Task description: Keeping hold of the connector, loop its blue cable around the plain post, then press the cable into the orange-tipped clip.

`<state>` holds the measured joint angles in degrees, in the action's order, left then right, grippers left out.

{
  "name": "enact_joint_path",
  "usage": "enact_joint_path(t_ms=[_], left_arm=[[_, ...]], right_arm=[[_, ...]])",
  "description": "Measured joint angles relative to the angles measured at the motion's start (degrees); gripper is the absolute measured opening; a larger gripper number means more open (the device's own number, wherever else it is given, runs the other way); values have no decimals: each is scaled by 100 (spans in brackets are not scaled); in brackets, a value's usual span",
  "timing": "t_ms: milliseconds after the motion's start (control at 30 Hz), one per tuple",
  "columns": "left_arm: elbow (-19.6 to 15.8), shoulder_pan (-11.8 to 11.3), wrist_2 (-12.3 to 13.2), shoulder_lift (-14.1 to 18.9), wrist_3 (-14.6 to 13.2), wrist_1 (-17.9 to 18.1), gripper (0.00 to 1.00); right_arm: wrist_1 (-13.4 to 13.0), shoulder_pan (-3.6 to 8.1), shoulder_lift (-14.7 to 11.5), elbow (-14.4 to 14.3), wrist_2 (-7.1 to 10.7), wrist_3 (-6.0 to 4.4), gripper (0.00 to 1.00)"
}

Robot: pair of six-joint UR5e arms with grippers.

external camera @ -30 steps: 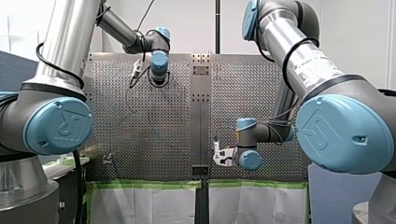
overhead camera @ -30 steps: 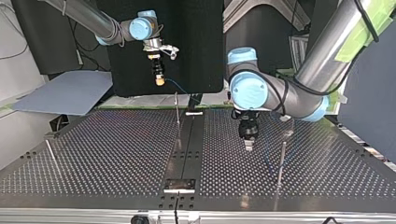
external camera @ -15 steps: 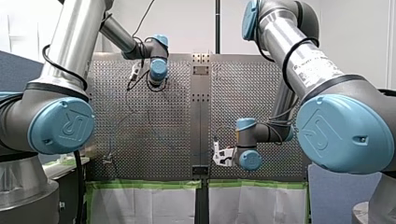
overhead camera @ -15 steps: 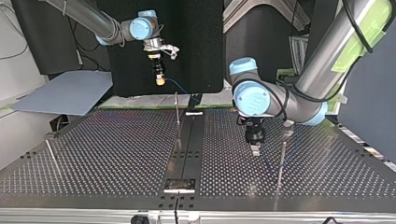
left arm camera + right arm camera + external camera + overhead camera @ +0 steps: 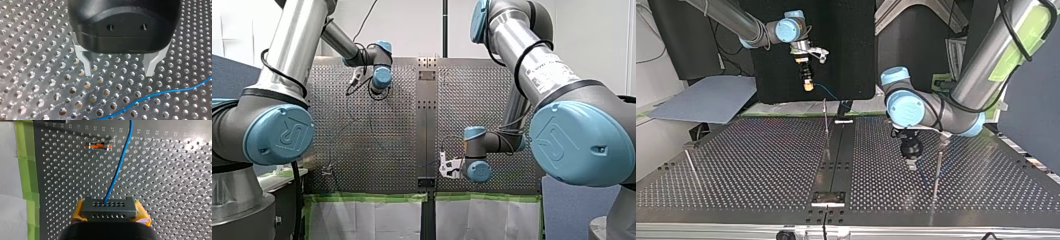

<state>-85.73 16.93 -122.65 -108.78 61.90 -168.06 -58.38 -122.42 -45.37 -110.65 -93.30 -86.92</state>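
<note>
While right pincer [image 5: 807,87] clamps the connector [image 5: 108,211] well apart from the plain post [image 5: 937,170], left pincer [image 5: 118,73] sits open near that post, blue cable [image 5: 160,93] outside its jaws, so closing now likely misses.

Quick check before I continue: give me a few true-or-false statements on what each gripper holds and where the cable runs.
1. My right gripper is shut on the connector. True.
2. My left gripper clamps the blue cable. False: it is open, and the cable lies on the table ahead of it.
3. The cable sits pressed into the orange-tipped clip. False: it passes beside the clip, apart from it.
4. In the top view, my right gripper hangs well above the table. True.
</note>
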Motion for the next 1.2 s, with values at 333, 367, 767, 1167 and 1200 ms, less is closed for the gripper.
enact_joint_path(t_ms=[333, 367, 767, 1167, 1200], left_arm=[[1, 0, -275, -5, -488, 1, 98], [0, -8, -282, -5, -487, 1, 98], [-60, -22, -131, -359, -309, -10, 98], [-151, -391, 388, -426, -56, 21, 98], [-180, -412, 395, -426, -53, 55, 98]], right_arm=[[1, -8, -1, 0, -23, -1, 0], [1, -9, -1, 0, -24, -1, 0], [1, -10, -3, -1, -68, 7, 0], [-21, -27, -2, -6, -88, 7, 0], [-22, -30, -2, -6, -88, 7, 0]])
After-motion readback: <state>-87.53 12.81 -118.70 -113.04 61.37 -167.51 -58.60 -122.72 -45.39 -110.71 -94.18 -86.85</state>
